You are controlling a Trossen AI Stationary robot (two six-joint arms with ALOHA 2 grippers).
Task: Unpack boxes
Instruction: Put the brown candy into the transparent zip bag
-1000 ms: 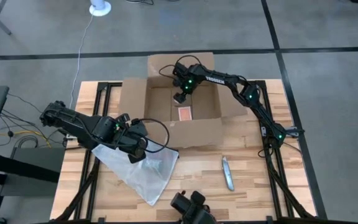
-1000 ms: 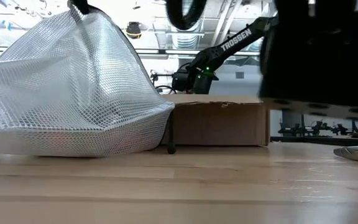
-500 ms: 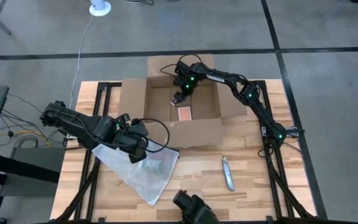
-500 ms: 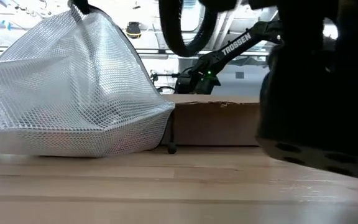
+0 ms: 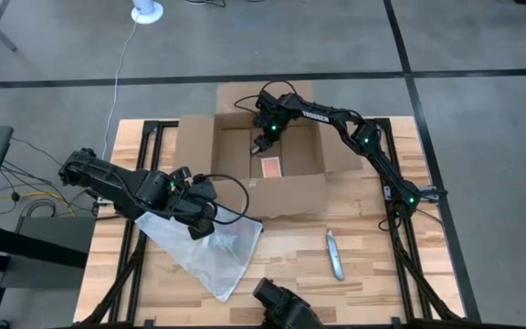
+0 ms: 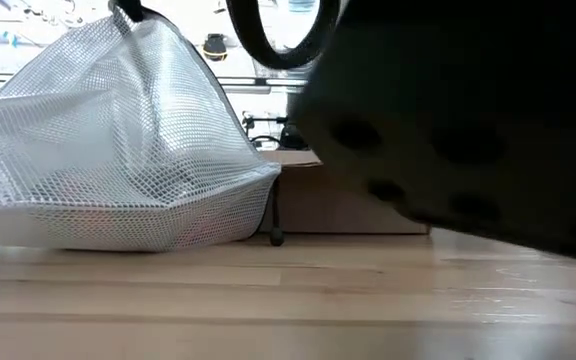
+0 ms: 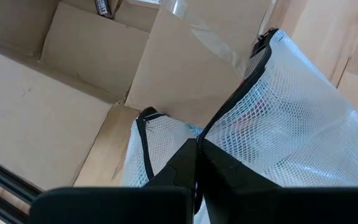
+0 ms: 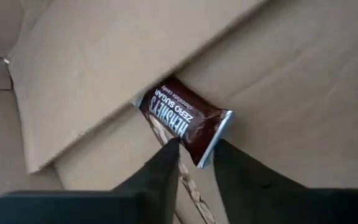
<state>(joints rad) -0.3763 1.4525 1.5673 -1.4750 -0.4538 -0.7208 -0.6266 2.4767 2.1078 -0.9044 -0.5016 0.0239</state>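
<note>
The cardboard box (image 5: 268,164) sits open at the far middle of the table, flaps splayed, and everything here is placed from it. The right gripper (image 8: 194,163) reaches down inside the box near its far wall, where a brown Hershey's candy packet (image 8: 185,119) lies wedged under an inner flap. The packet is directly ahead of the parted jaws, its near end just between the fingertips (image 8: 166,158) though apparently not yet pinched (the wrist view is the only one showing this, and contact is hard to judge). Its long axis runs slantwise across the gripper's view, so the fingers do not squarely straddle its narrow width. A second reddish item (image 5: 271,168) lies on the box floor, nearer the front wall. The left gripper (image 7: 197,163), in front of the box and off to its left side, is clamped on the black zipper edge of a white mesh bag (image 5: 210,249), holding its mouth up. The right arm is clearly the nearer one to the packet, so closing and lifting likely falls to it. A utility knife (image 5: 335,255) rests in front of the box.
</note>
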